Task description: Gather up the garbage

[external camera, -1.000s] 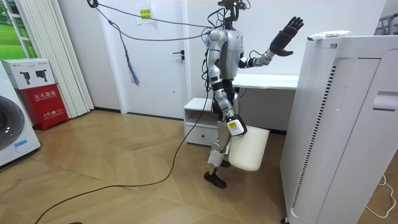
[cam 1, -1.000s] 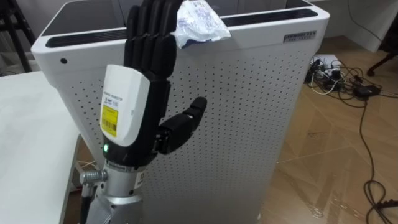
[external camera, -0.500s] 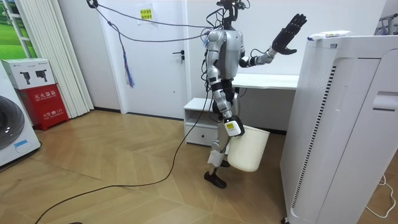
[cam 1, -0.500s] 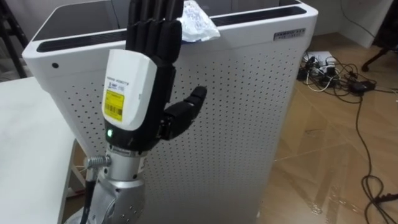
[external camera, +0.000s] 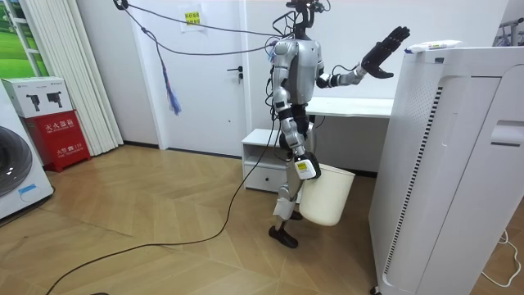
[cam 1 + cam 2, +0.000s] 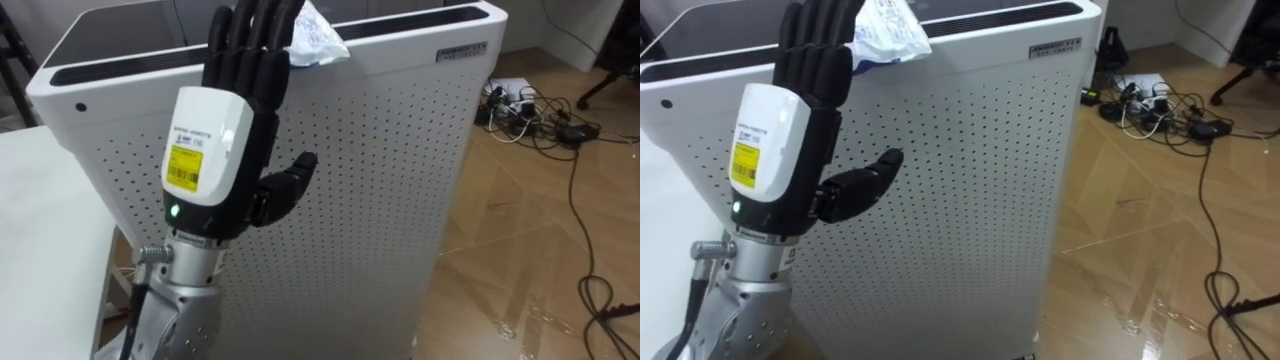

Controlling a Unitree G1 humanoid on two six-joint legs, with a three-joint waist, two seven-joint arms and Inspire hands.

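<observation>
White crumpled wrapper [image 6: 316, 36], the garbage, lies on the flat top of a tall white perforated appliance [image 6: 380, 190], near that top's front edge, at the upper centre of the left eye view. The left hand [image 6: 216, 150] rises from the lower left of the frame, its back toward the camera, with its fingers [image 6: 250, 45] straight and close together, pointing up, and its thumb held out to the frame's right. It holds nothing. In both eye views the fingertips overlap the wrapper's left edge. The room view shows a gap between the raised hand [image 5: 385, 51] and the wrapper [image 5: 430, 46] on the appliance's top at the upper right.

In the room view the robot stands on a wood floor [image 5: 164, 238] at centre frame, facing the appliance. A white desk [image 5: 352, 106] and a low drawer unit [image 5: 262, 160] lie behind it. The right hand [image 5: 304, 169] hangs low beside the leg at the rim of a white bin [image 5: 329, 201], which is clear of the floor. Its fingers are closed on the rim. A tangle of cables [image 6: 535, 115] lies on the floor at the right of the left eye view.
</observation>
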